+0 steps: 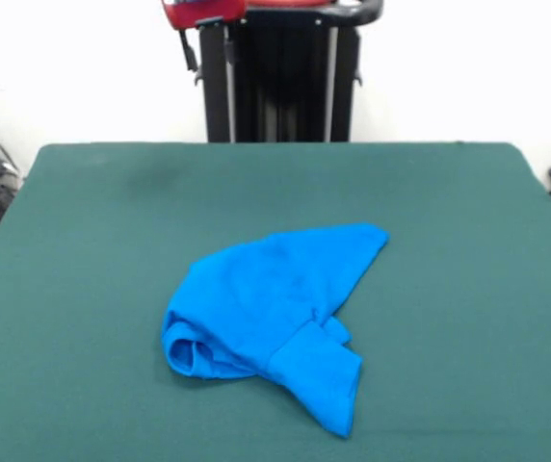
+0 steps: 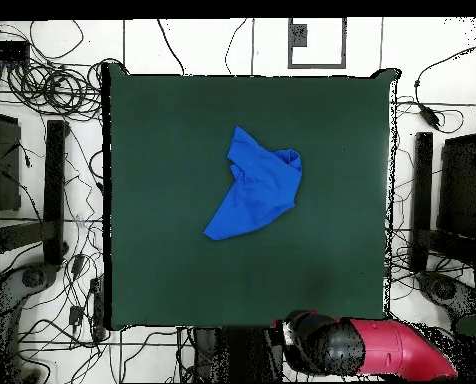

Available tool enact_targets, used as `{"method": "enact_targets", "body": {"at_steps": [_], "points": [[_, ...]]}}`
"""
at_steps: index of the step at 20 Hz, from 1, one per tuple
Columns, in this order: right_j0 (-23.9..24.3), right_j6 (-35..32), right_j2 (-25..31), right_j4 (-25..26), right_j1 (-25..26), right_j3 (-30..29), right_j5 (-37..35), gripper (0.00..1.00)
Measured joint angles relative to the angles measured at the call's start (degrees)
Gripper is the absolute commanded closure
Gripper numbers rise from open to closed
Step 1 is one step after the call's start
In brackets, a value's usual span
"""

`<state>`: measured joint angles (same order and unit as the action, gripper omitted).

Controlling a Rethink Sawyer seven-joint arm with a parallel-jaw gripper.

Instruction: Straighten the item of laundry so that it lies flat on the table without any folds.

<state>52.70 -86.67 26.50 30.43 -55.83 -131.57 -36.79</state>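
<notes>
The bright blue T-shirt point(image 1: 266, 298) lies crumpled near the middle of the dark green table point(image 1: 83, 241). It is folded over itself: one corner points to the far right, a rolled opening sits at its near left, and a flap hangs toward the near edge. In the overhead view the shirt point(image 2: 259, 190) lies a little above the centre of the table point(image 2: 162, 260). Only the red and black arm shows, drawn back off the table at the top edge of the front view point(image 1: 203, 12) and at the bottom of the overhead view point(image 2: 372, 350). Its gripper shows in the front view.
The black pedestal point(image 1: 280, 77) stands behind the table's far edge. Cables point(image 2: 42, 90) and black equipment point(image 2: 54, 190) lie on the floor around the table's sides.
</notes>
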Motion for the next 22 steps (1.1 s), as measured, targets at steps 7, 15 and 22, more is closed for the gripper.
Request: {"method": "enact_targets", "body": {"at_steps": [7, 15, 22], "points": [[4.62, 0.00, 0.10, 0.72, -2.36, -1.38, 5.33, 0.00], [7.75, 0.00, 0.02, 5.39, -0.88, -0.74, 8.77, 0.00], [6.71, 0.00, -0.07, 9.46, 6.01, 2.00, 8.77, 0.00]]}}
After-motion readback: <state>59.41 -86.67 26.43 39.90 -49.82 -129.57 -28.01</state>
